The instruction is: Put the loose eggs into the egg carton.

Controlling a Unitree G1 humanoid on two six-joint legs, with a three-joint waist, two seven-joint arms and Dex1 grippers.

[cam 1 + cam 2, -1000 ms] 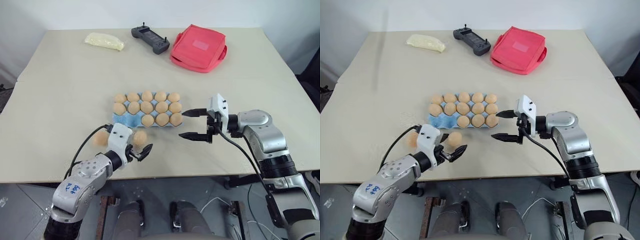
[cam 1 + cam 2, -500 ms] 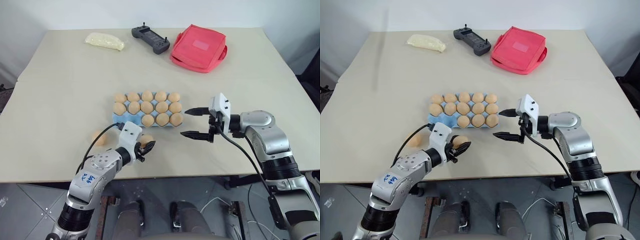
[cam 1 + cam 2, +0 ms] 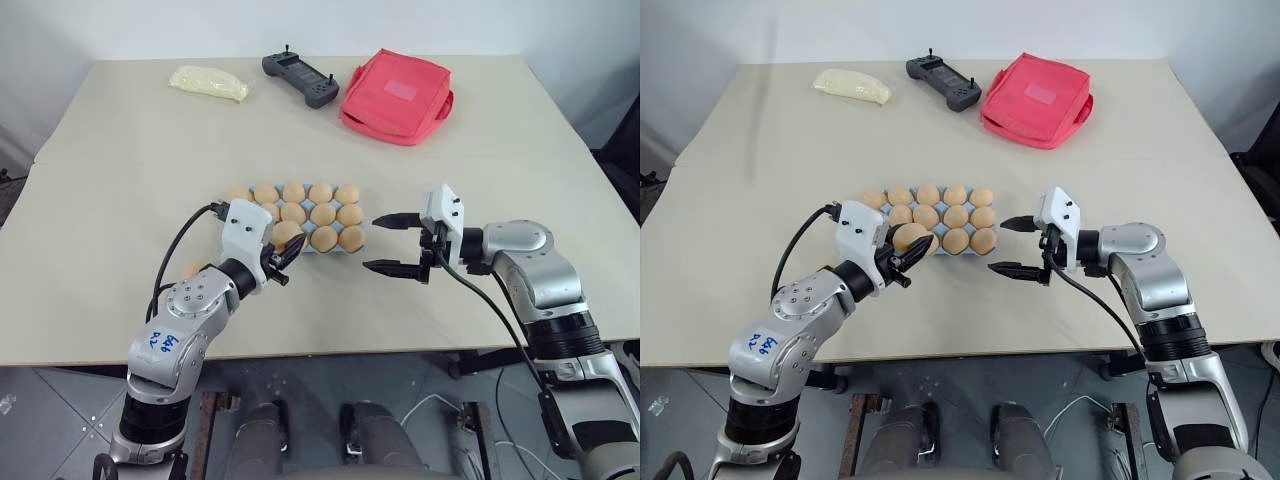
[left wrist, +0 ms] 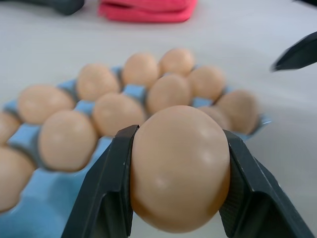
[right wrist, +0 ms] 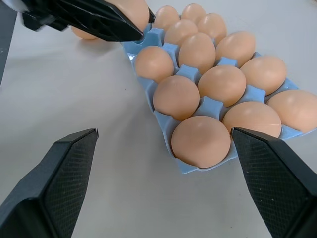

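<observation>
The light blue egg carton lies mid-table, most cups holding tan eggs. My left gripper is shut on a loose egg, held just above the carton's near left corner, where blue cups show below it. A second loose egg rests on the table left of the carton, partly hidden behind my left arm. Close to the carton's right end my right gripper hangs open, its fingers pointing at the carton with nothing between them.
At the far side of the table lie a red fabric pouch, a black controller and a pale yellow packet. Bare tabletop runs around the carton to the near edge.
My left gripper shut on an egg lying on the table, lifted it and carried it forward to the carton's near left corner. The right gripper stayed where it was.
</observation>
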